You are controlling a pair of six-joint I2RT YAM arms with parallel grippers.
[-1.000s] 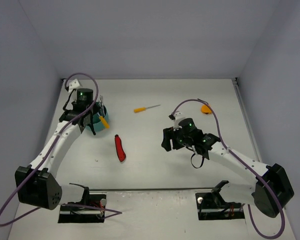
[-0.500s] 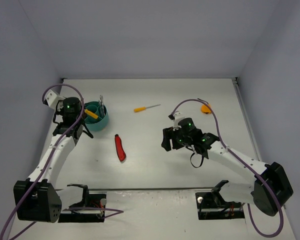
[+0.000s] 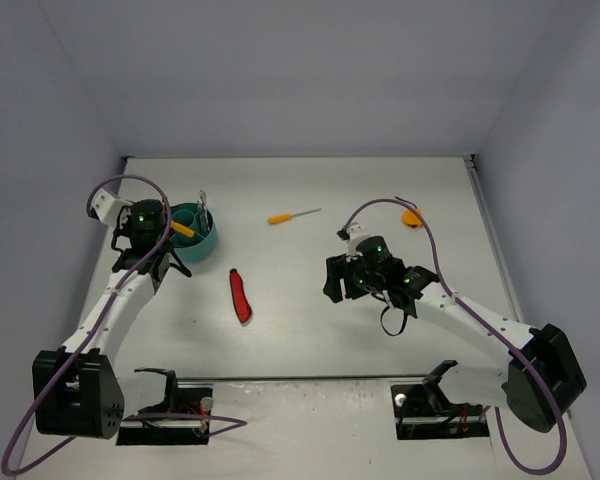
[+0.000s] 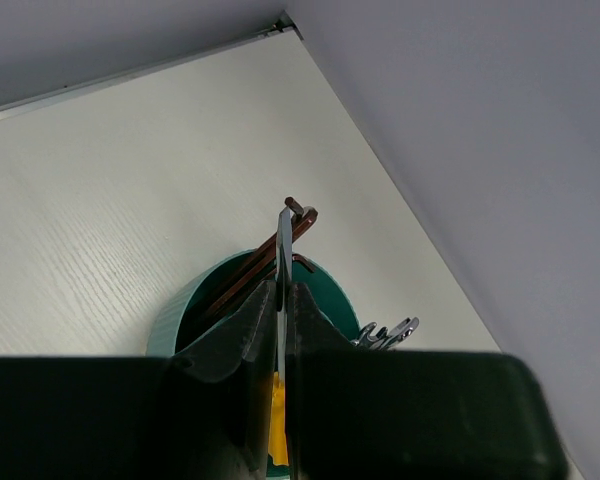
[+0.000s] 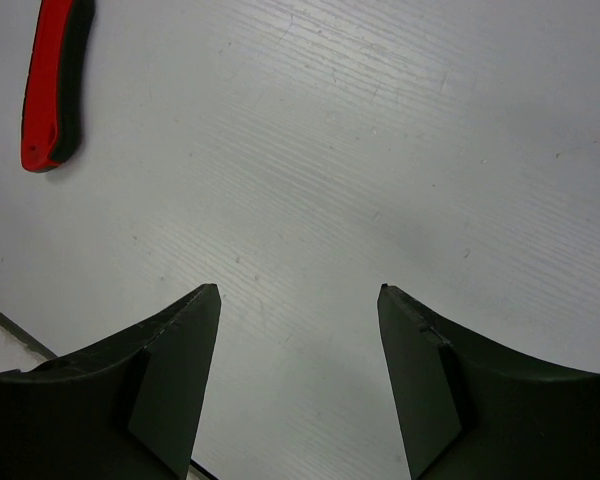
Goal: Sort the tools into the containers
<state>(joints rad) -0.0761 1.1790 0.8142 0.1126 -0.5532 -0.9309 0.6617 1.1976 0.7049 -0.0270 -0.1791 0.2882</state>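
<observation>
The teal tub (image 3: 208,243) stands at the back left, holding dark hex keys (image 4: 242,282) and silver wrenches (image 3: 202,204). My left gripper (image 4: 283,284) hangs at the tub's left side (image 3: 160,226), shut on the thin silver shaft of an orange-handled screwdriver (image 3: 183,228). The orange handle lies over the tub. A second orange-handled screwdriver (image 3: 292,216) lies on the table behind the middle. The red-and-black knife (image 3: 240,296) lies flat in the middle. My right gripper (image 3: 332,285) hovers open over bare table (image 5: 299,287), with the knife (image 5: 52,85) off to its left.
A small orange object (image 3: 412,216) sits at the back right. Walls close the table at the left, back and right. The arm bases and their clamps (image 3: 165,410) stand along the near edge. A black cable loop (image 3: 392,322) hangs under the right arm.
The left arm swung left, away from above the tub. The orange handle went with it, from the tub's right rim to its left part. The right arm stayed still.
</observation>
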